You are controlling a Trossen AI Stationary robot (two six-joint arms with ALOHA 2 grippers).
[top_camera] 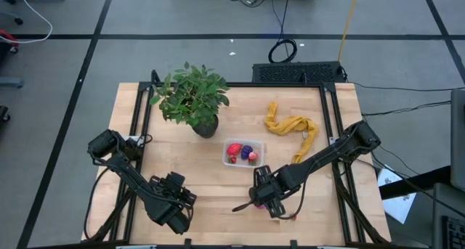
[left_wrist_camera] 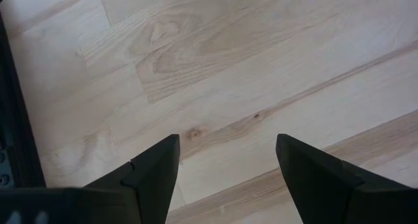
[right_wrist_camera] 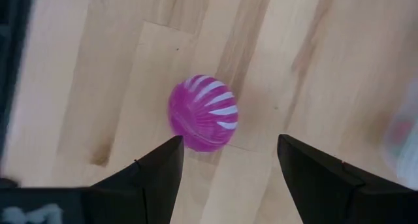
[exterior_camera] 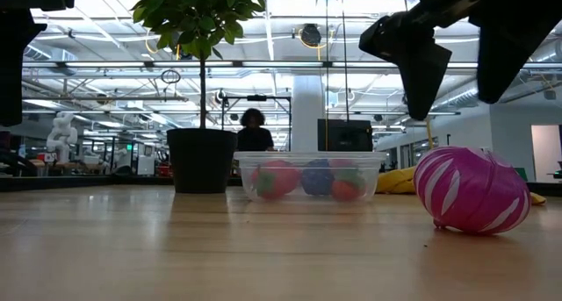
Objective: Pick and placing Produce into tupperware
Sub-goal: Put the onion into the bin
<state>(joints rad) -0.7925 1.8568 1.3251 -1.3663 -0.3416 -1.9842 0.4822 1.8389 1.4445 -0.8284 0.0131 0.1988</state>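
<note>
A magenta toy fruit with white stripes point(right_wrist_camera: 202, 113) lies on the wooden table near its near edge, also seen in the low view point(exterior_camera: 470, 191) and faintly from above point(top_camera: 259, 204). My right gripper point(right_wrist_camera: 228, 139) is open and hangs above it point(exterior_camera: 465, 60), touching nothing. The clear tupperware point(top_camera: 243, 153) stands mid-table and holds red, purple and pink pieces point(exterior_camera: 307, 178). My left gripper point(left_wrist_camera: 227, 138) is open over bare wood at the table's near left point(top_camera: 174, 202).
A potted green plant point(top_camera: 192, 100) stands left of the tupperware, toward the far side. A mustard-yellow cloth point(top_camera: 294, 129) lies to the tupperware's right. Black rails run along the table's left and right sides. A person point(exterior_camera: 255, 130) shows in the room behind.
</note>
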